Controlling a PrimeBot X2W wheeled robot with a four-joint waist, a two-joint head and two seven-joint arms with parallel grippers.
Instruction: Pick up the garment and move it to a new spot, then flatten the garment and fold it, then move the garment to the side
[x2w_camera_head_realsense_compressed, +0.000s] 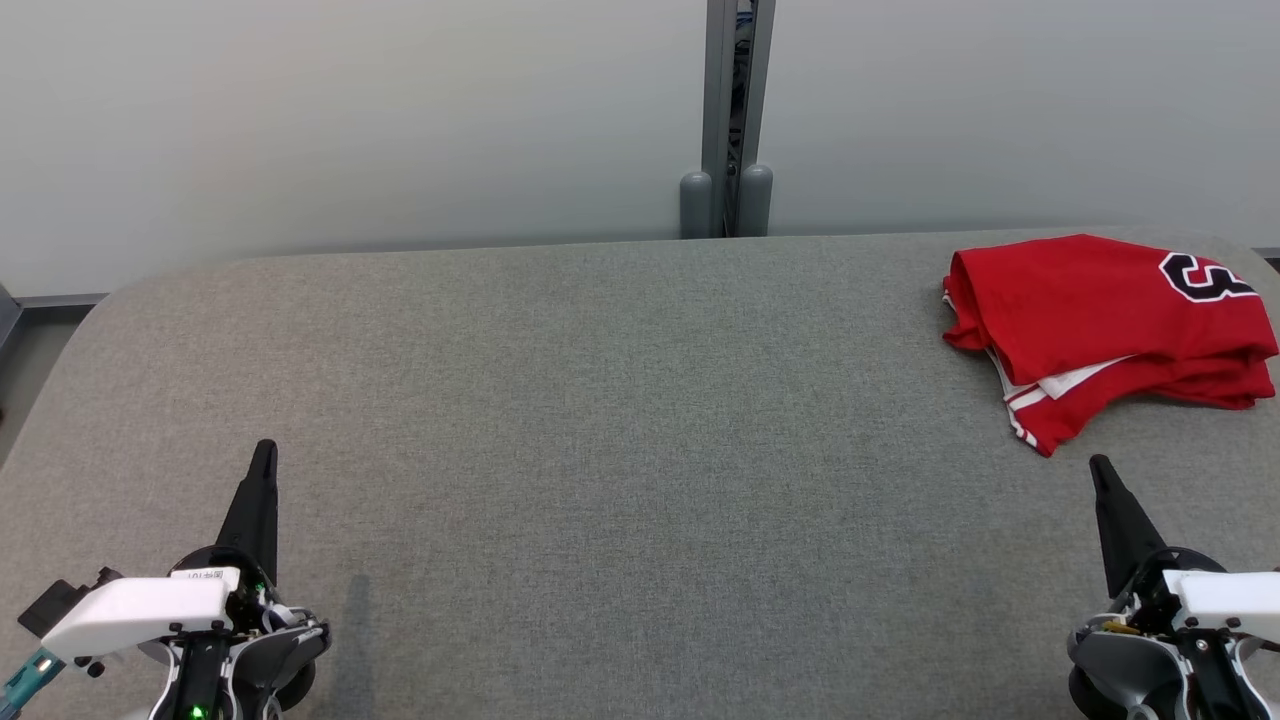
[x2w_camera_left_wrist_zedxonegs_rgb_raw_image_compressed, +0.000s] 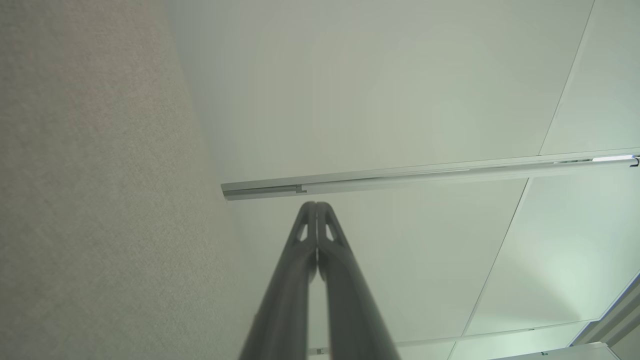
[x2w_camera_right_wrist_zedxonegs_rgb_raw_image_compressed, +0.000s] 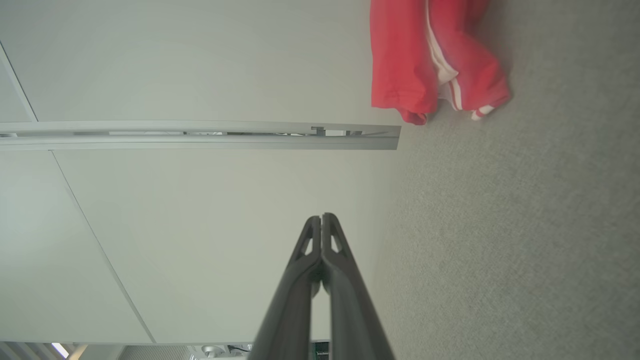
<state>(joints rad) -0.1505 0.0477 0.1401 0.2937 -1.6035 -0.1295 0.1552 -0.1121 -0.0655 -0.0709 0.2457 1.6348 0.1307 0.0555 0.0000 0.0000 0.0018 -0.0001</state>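
The red garment (x2w_camera_head_realsense_compressed: 1090, 310) is lying in the upper right of the head view, near the far right end of the grey table (x2w_camera_head_realsense_compressed: 600, 400). It is sitting in a neat pile, with white stripes peeking out at the bottom and a black number showing on top. It looks folded and put off to the side, so I am guessing the job is about finished.

The left gripper (x2w_camera_head_realsense_compressed: 265, 450) is resting in the lower left of the head view. Its two dark fingers are pressing tight together with no gap, and they are holding nothing. The right gripper (x2w_camera_head_realsense_compressed: 1099, 465) is resting in the lower right. Its fingers are pressing together the same way, also holding nothing. I think both are parking low and far apart like this to keep out of the cloth's way.

The garment is lying just above the right gripper's tips in the head view, near but not touching. In the right wrist view it is showing at the top, ahead of the shut fingers. It is sitting well apart from the left gripper, across the table.
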